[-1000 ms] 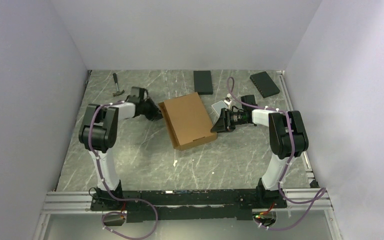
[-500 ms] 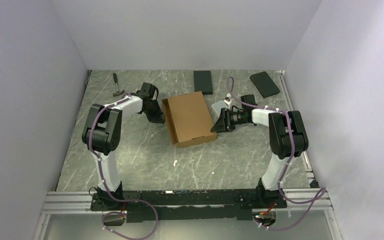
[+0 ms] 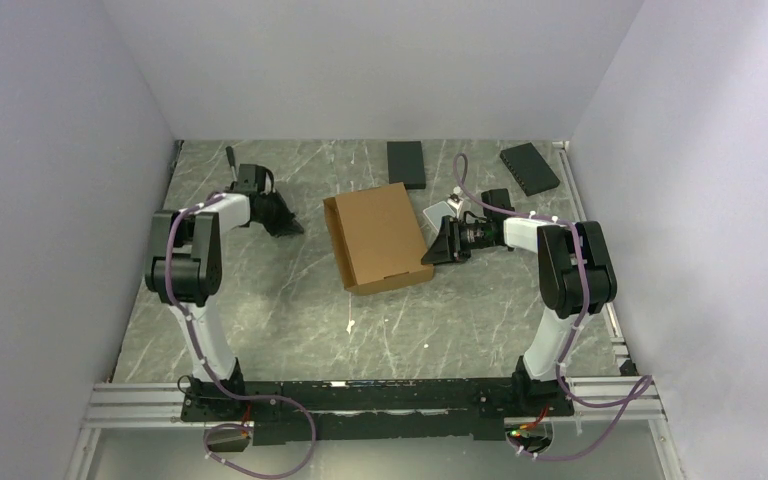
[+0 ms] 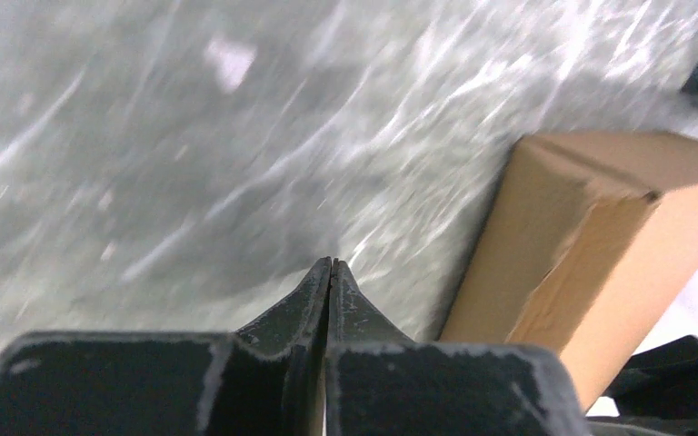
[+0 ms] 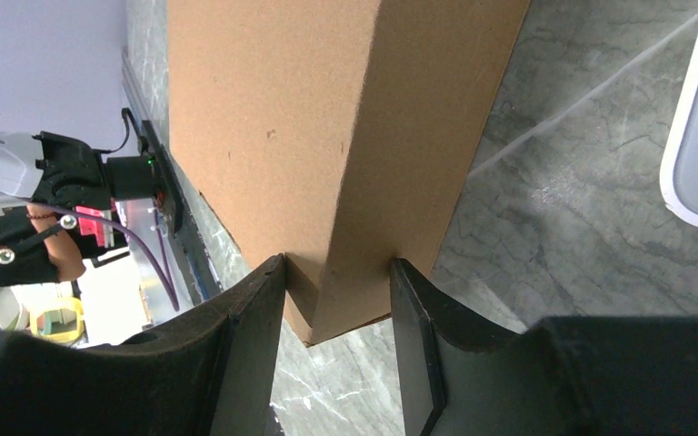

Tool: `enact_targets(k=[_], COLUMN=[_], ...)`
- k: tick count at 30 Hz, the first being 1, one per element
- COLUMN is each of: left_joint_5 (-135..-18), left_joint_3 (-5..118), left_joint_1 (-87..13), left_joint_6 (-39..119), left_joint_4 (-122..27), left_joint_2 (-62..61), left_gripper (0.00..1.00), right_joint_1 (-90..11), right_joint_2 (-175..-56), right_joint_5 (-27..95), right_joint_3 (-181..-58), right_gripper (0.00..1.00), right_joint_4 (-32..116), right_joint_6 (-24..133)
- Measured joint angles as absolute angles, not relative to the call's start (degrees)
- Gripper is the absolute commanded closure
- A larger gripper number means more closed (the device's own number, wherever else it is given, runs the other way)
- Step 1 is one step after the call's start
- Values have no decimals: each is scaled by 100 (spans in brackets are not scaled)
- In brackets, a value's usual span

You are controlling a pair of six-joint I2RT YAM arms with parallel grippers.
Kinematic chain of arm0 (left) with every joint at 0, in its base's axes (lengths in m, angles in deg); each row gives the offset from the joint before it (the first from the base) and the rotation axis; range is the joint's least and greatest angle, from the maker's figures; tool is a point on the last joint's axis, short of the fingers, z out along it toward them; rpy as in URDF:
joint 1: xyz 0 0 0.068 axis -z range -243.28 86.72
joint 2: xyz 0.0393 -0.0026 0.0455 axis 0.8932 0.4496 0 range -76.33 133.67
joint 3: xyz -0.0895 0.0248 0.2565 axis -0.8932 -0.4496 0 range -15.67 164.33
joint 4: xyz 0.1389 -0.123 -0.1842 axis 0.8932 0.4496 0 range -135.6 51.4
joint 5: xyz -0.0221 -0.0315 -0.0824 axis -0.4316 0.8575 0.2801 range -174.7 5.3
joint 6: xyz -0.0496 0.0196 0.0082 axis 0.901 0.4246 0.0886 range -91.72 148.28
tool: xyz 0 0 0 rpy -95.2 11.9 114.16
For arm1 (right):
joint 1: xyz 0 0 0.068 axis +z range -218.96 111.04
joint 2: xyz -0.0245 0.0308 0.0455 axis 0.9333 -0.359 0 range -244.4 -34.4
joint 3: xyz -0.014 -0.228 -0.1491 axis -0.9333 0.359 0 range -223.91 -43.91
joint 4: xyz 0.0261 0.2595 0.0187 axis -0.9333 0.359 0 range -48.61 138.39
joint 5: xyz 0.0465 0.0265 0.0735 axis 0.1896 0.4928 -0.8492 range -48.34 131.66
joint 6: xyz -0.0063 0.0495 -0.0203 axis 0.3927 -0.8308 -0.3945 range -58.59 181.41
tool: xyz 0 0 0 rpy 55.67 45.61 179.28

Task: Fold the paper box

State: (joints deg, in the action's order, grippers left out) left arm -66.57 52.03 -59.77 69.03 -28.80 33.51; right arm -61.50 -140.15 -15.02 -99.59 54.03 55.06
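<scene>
Fingers (image 4: 314, 300) of the left gripper (image 4: 330, 265) pressed together, holding nothing, near the paper box (image 3: 375, 238) but not touching. Right gripper (image 5: 338, 272) pinching a box corner, clear only from its wrist. Mid-table: one box, one white case (image 3: 438, 213). Farther back, from above only: two black slabs (image 3: 406, 163), one hammer (image 3: 234, 171).

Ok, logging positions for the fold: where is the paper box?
Top view: the paper box lies centrally, its right edge held in the right gripper, the left gripper apart on its left.
</scene>
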Motion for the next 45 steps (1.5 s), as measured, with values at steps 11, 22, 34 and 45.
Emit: enact_targets(k=[11, 22, 34, 45], left_joint_5=[-6358, -7105, -6690, -4847], left_joint_3=[7385, 7912, 5099, 5088], left_joint_1=[-5499, -4583, -5219, -5352], left_joint_6=[6678, 6134, 6517, 7019], left_joint_4=[-2423, -1800, -3134, -4830], left_joint_2=[4804, 4837, 2538, 3329], left_gripper=[96, 94, 32, 7], right_joint_1=[-6141, -6143, -6075, -6066], right_joint_2=[-14015, -13967, -13836, -13831], right_joint_5=[-1485, -1356, -1128, -1120], right_joint_3=[-9988, -10022, -10130, -10167], right_gripper=[53, 52, 52, 52], right_joint_4=[5458, 5589, 5810, 5871], right_joint_6=[5552, 5604, 6126, 6277])
